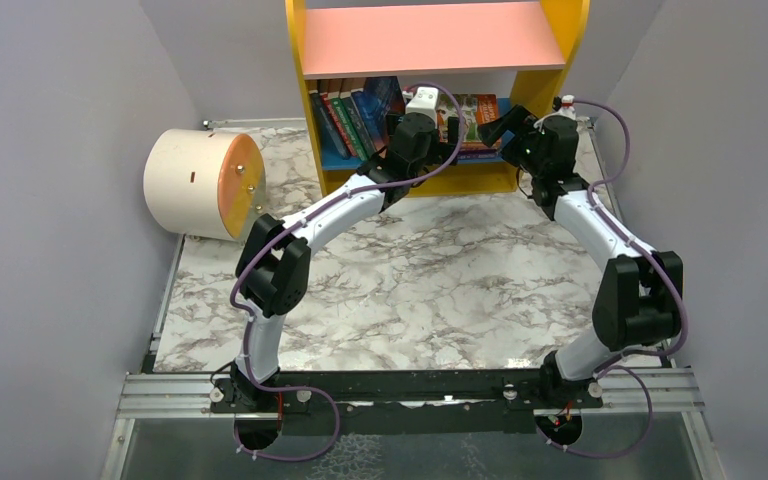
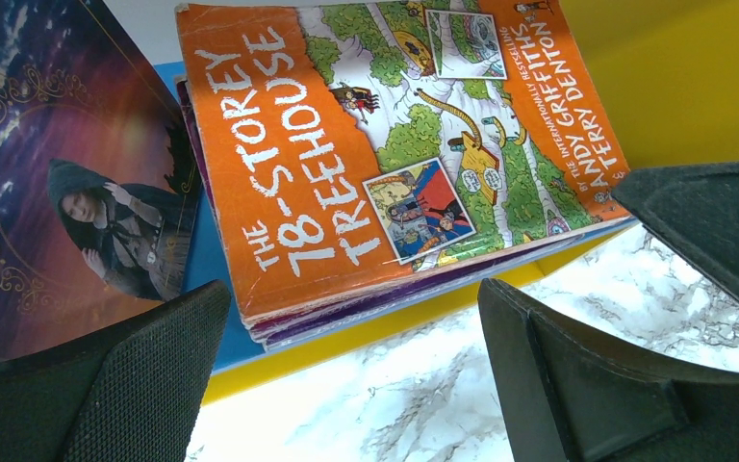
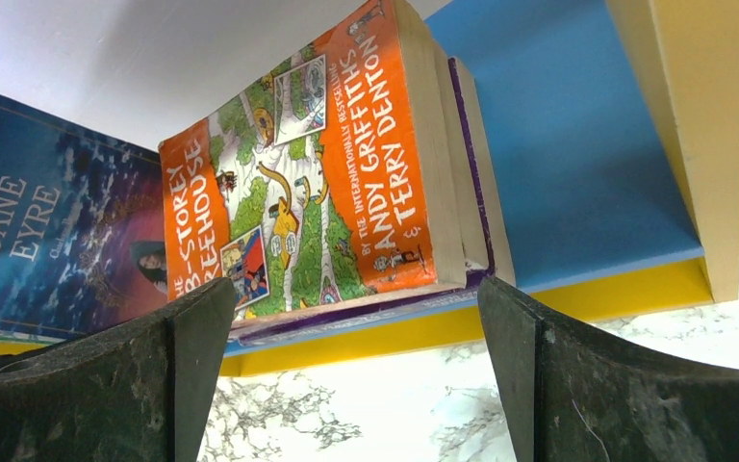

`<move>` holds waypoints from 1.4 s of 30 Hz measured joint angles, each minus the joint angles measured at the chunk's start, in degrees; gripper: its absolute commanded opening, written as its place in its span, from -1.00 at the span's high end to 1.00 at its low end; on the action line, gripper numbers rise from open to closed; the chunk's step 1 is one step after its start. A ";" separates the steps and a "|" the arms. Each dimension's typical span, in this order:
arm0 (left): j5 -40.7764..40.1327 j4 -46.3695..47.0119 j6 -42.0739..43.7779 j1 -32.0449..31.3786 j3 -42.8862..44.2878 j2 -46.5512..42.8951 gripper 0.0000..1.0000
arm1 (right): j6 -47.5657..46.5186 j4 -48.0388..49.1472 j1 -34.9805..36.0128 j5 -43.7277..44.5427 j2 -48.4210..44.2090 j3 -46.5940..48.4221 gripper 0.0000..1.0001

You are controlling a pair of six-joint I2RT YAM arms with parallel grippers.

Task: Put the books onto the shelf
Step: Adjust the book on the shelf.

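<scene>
- The shelf [image 1: 567, 40] stands at the top centre of the top view, at the far edge of the marble bench [image 1: 410, 270].
- The orange book "The 78-Storey Treehouse" [image 2: 346, 154] lies flat on a purple book [image 3: 473, 164] on the blue lower board [image 3: 577, 144].
- The "Jane Eyre" book [image 3: 48, 241] sits at the left of both wrist views.
- The upright books [image 1: 345, 120] lean at the board's left end.
- The left jaws are wide open and empty, facing the lower board.
- The right jaws are wide open and empty, near the shelf's right panel.
- The cream cylinder [image 1: 195, 180] lies on its side at the frame's left.
</scene>
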 measured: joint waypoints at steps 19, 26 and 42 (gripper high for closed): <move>0.02 0.00 -0.13 0.00 0.00 0.00 -0.97 | 0.46 1.97 0.07 -4.02 4.22 3.96 -0.85; 0.02 0.02 -0.20 0.02 0.00 0.00 -0.97 | 0.44 2.43 0.20 -4.15 5.09 4.70 -0.85; 0.04 0.33 -0.74 0.02 -0.87 -0.24 -0.97 | 0.42 2.62 0.50 -4.02 6.40 6.64 -0.85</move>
